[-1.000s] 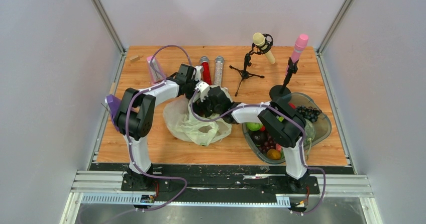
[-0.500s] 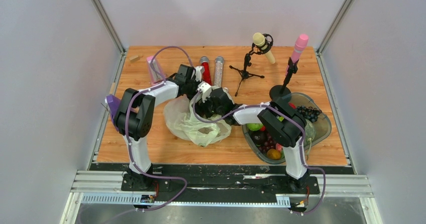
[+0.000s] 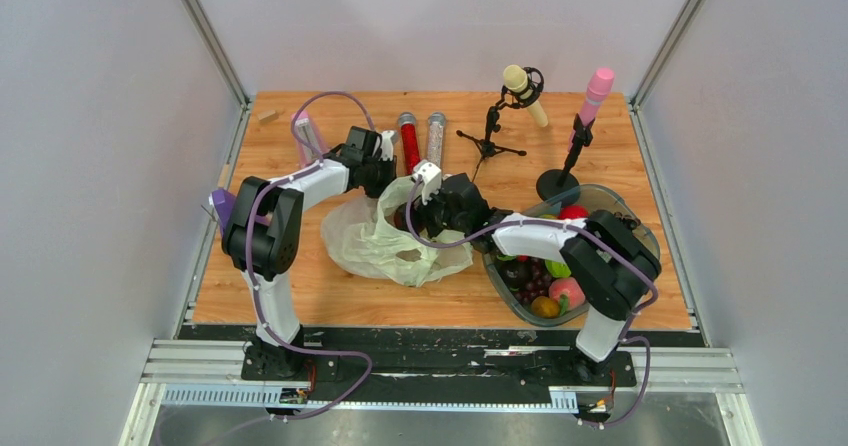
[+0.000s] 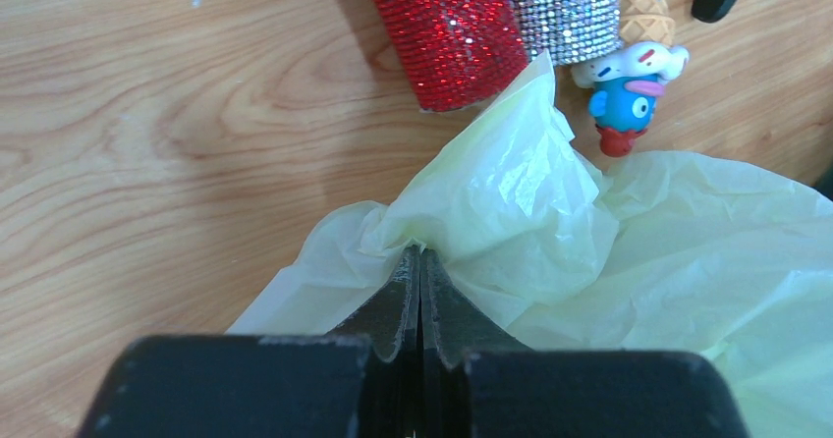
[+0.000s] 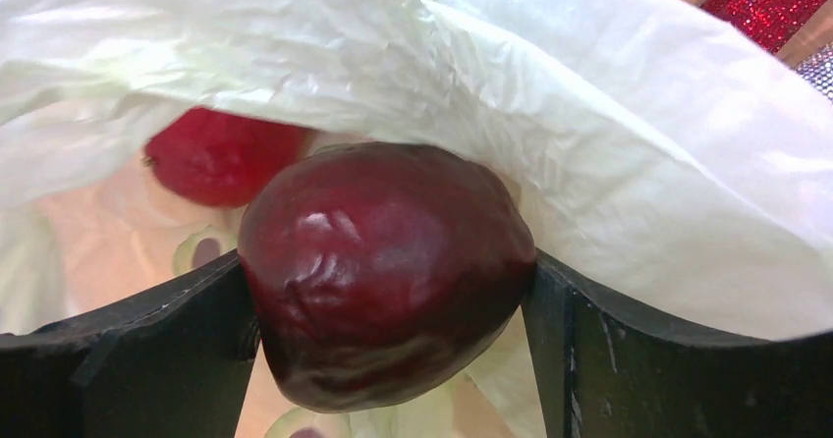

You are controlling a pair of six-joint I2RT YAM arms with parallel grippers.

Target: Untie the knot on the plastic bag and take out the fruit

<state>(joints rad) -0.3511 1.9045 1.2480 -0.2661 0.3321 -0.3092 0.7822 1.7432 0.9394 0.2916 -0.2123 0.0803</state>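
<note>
While left gripper (image 4: 420,261) pinches bag (image 4: 609,251), right gripper (image 5: 388,301) clasps glossy, perhaps dented, dark-red fruit (image 5: 383,251).

red glitter tube (image 3: 409,143) and silver glitter tube (image 3: 437,136) lie side by side on the far counter (image 3: 650,136); to their right stand a cream microphone (image 3: 524,88) and a pink microphone (image 3: 598,88).

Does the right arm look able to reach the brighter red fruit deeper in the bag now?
Probably not: its fingers clasp the dark red fruit, which sits in front of the brighter red fruit.
</note>
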